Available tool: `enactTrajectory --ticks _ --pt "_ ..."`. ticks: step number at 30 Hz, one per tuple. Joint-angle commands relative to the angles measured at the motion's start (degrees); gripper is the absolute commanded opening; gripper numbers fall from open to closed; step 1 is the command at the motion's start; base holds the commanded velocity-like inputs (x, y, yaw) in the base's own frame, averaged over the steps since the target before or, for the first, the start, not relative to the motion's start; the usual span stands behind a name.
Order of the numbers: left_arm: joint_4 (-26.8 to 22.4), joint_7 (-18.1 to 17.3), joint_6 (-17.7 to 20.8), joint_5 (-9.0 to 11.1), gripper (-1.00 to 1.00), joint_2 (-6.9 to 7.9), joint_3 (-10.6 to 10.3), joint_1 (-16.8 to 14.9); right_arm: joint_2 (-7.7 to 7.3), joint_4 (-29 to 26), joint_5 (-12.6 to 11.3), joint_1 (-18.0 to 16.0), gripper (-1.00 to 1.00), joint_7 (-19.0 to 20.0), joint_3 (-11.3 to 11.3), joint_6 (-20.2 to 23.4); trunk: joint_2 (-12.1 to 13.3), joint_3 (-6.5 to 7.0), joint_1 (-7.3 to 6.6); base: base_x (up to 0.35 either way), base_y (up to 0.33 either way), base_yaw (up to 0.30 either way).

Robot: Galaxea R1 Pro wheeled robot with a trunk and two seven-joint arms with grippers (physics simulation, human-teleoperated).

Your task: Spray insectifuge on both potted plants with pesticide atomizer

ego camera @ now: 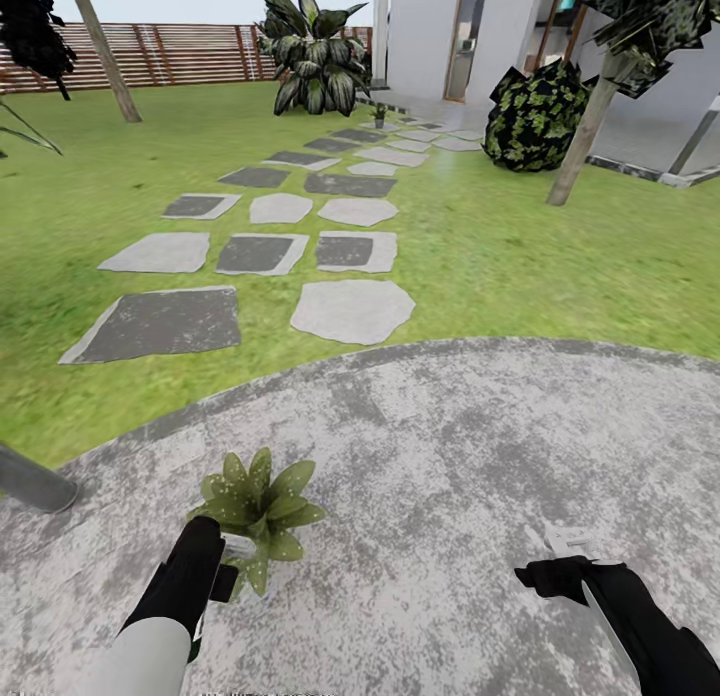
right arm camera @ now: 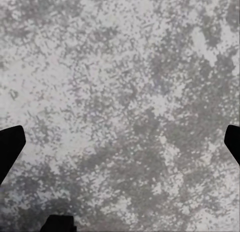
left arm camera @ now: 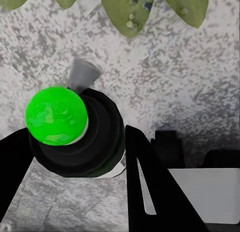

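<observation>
Here, left gripper [left arm camera: 75, 157] clamps the pesticide atomizer [left arm camera: 75, 137] endwise.
Nozzle aims at the potted plant [ego camera: 258, 506]; right gripper [right arm camera: 120, 142] gapes.

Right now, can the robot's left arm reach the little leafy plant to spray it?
Probably yes. The left end effector holds the pesticide atomizer right beside the potted plant, its leaves just ahead of the nozzle, with nothing between them.

There are no words, numbers or signs to read in any of the pictures. Nothing here has writing on it that can be made out.
</observation>
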Motion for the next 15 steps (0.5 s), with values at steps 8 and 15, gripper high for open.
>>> enactTrajectory --ticks 8,15 --pt "-0.2 -0.5 0.0 -0.5 -1.00 -0.75 -0.8 -0.1 -0.01 -0.1 0.3 0.0 1.00 0.4 -0.1 0.2 0.0 -0.31 -0.01 0.015 -0.006 0.256" --pt "-0.2 -0.5 0.0 -0.5 -1.00 -0.92 -0.9 -0.1 -0.01 0.0 0.3 0.0 1.00 0.4 -0.1 0.2 0.0 -0.40 -0.01 0.260 -0.142 0.101"
